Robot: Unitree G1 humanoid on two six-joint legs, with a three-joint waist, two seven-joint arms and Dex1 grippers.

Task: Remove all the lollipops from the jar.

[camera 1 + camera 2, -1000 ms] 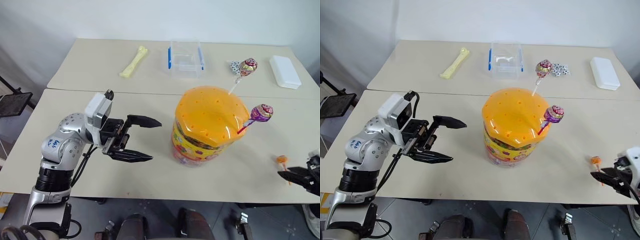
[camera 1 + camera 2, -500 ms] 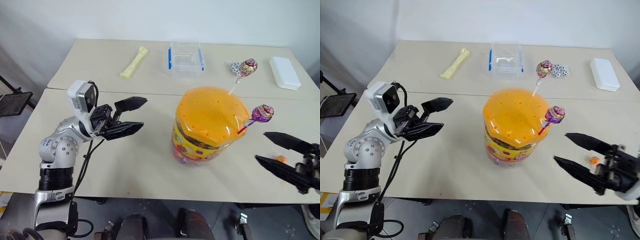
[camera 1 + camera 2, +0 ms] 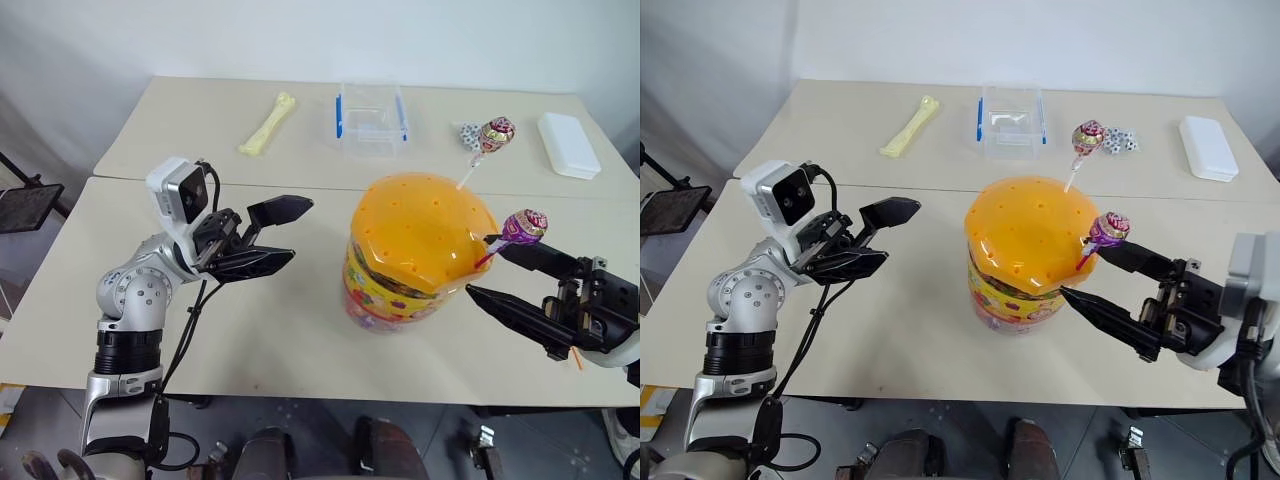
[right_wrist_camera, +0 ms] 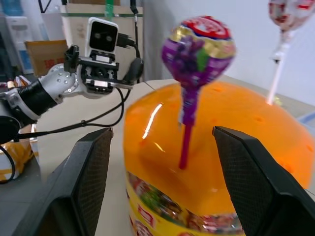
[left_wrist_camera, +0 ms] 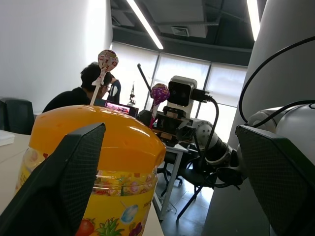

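Note:
The jar (image 3: 415, 250), yellow printed with a domed orange lid full of small holes, stands on the near table. Two lollipops stick up from the lid: a purple one (image 3: 524, 225) at its right edge and a red-pink one (image 3: 496, 133) on a white stick at the back. My right gripper (image 3: 480, 267) is open beside the jar's right side, one finger on each side of the purple lollipop's stick (image 4: 184, 140) and apart from it. An orange stick (image 3: 577, 358) peeks out under that gripper. My left gripper (image 3: 300, 230) hangs open and empty to the left of the jar.
On the far table lie a clear box with blue handles (image 3: 371, 115), a pale yellow bone-shaped toy (image 3: 268, 123), a speckled packet (image 3: 467, 131) and a white box (image 3: 569, 143). A seam runs between the two tables. A person (image 5: 93, 78) sits in the background.
My right gripper rose from the table's front right edge, swung left to the jar and now frames the purple lollipop's stick. My left gripper rolled and tilted up a little.

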